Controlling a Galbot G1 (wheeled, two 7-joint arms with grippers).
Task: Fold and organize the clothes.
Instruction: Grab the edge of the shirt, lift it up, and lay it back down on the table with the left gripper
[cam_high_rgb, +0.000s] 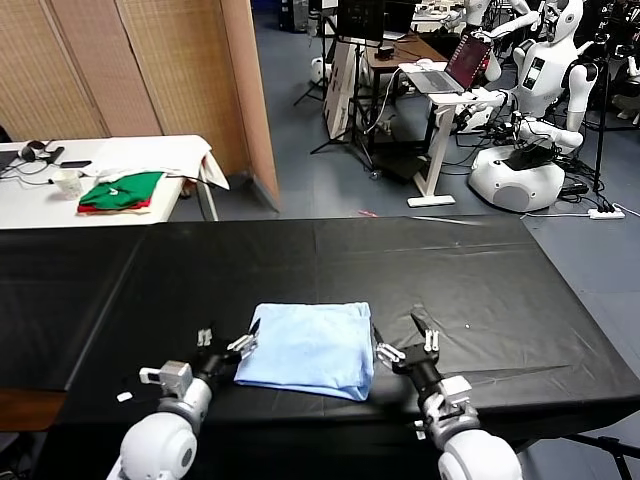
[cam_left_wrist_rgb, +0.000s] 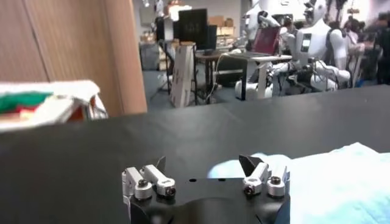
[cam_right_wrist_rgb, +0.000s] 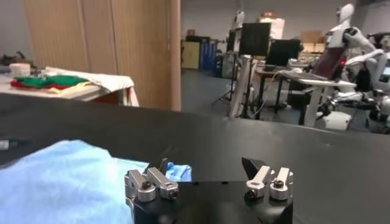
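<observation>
At the near edge of a long table draped in black cloth (cam_high_rgb: 480, 270), the robot's two arms are resting low, one on either side of a pale light-blue cotton T-shirt (cam_high_rgb: 310, 348) that is lying folded into a neat rectangle on the cloth. The left gripper (cam_high_rgb: 228, 340) is sitting just beside the shirt's left edge, its metal fingers (cam_left_wrist_rgb: 149, 180) standing spread apart and holding nothing. The right gripper (cam_high_rgb: 403, 338) is sitting just beside the shirt's right edge, its fingers (cam_right_wrist_rgb: 268, 180) likewise spread wide and empty. In the right wrist view, a small fold of blue fabric is lying close by one fingertip. Farther off on the robot's left, a white side table (cam_high_rgb: 100, 185) is carrying a folded green and red garment pile (cam_high_rgb: 122, 192). Beyond it, tall wooden panels (cam_high_rgb: 150, 70) are standing against the floor, while a white humanoid robot (cam_high_rgb: 535, 100) and an open red-screened laptop (cam_high_rgb: 455, 68) on a desk are filling the lab background.
</observation>
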